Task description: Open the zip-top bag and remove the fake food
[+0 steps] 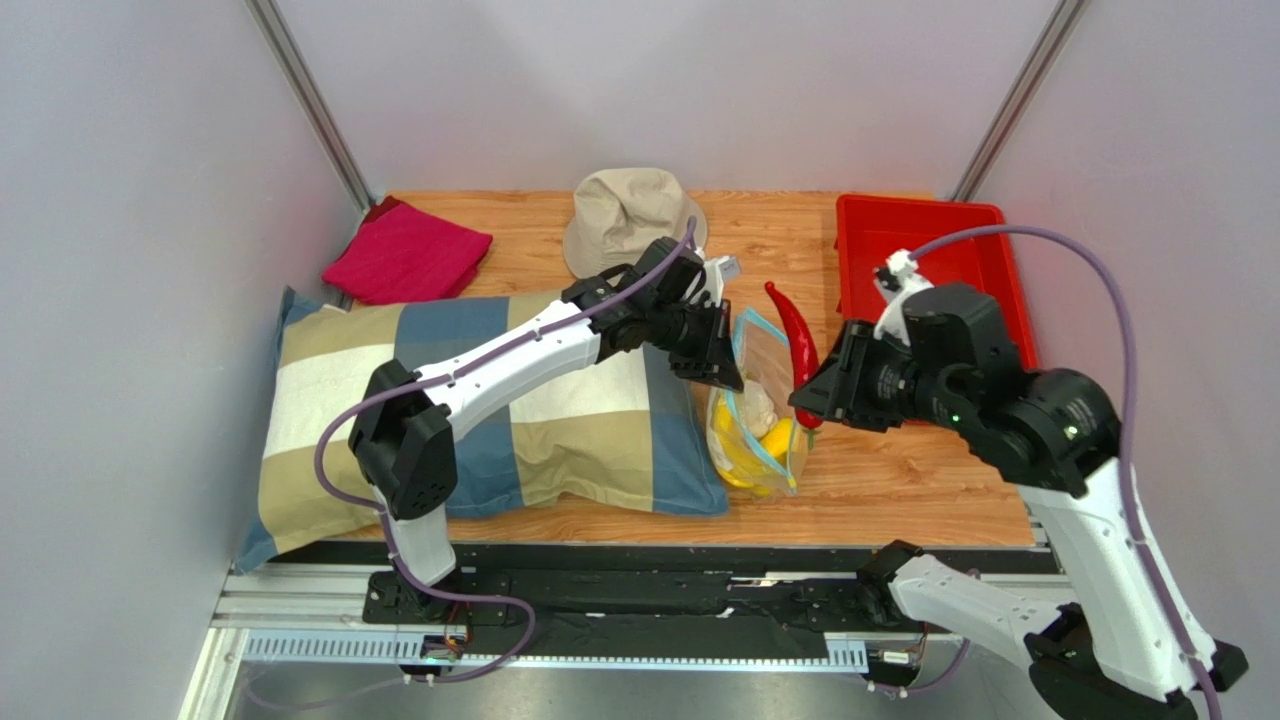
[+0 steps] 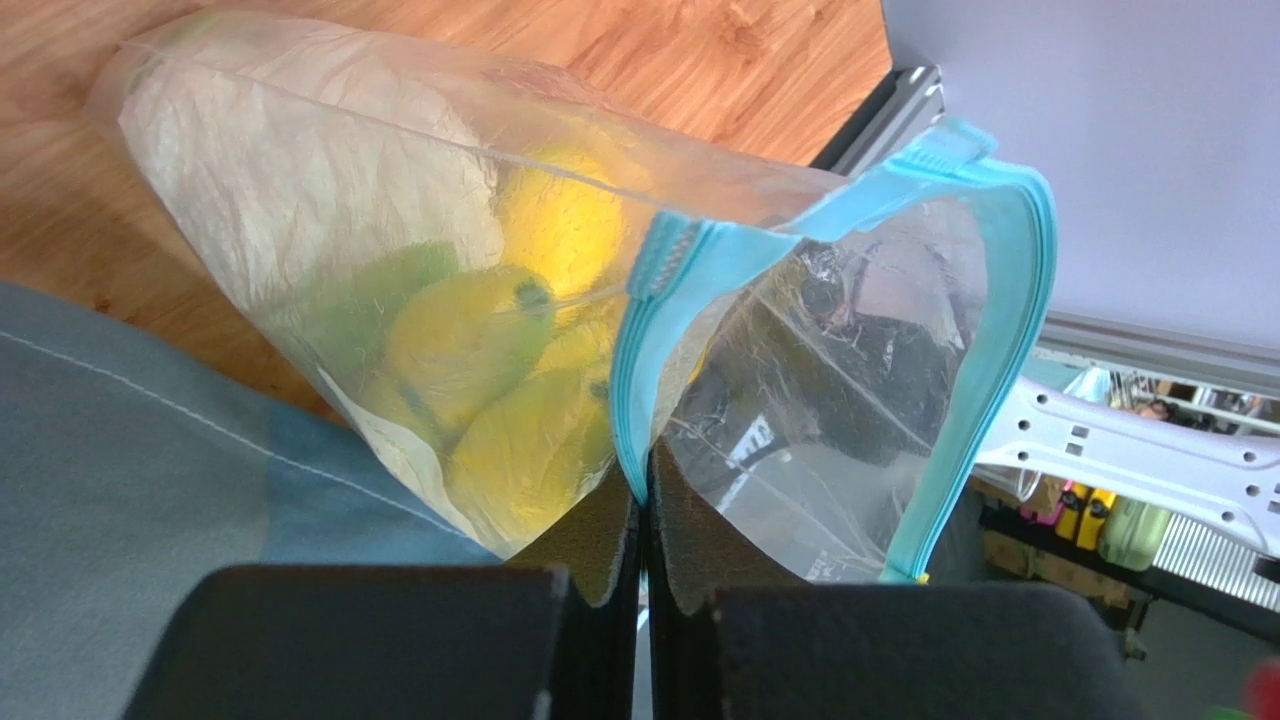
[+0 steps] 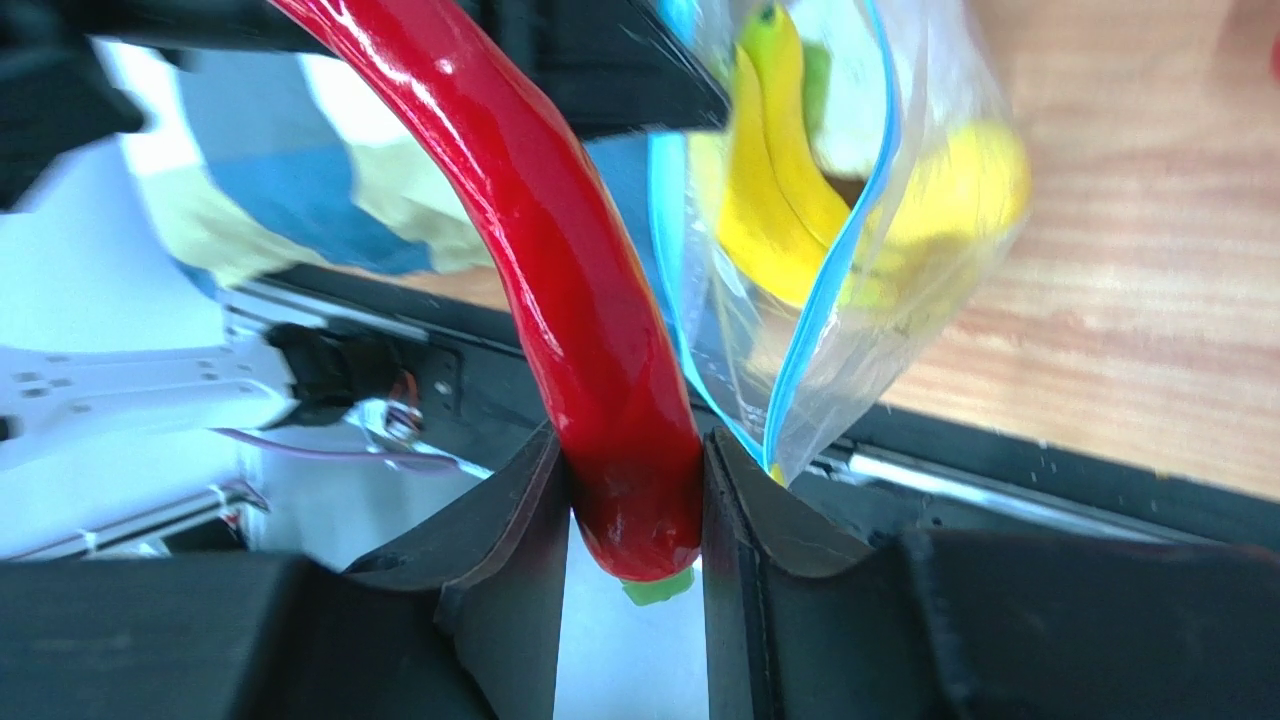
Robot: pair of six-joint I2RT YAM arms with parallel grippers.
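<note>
Pinches clear crinkly blue-zipped bag (image 1: 762, 393) mid-frame with left gripper (image 2: 646, 518), clamps glossy red plastic pepper (image 3: 571, 270) in right gripper (image 3: 634, 503)

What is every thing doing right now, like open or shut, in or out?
zip-top bag: mouth open, held by its edge.
red pepper: out of the bag, gripped.
banana: inside the bag.
left end effector: shut on the bag's edge.
right end effector: shut on the red pepper.
red cloth: folded.
</note>
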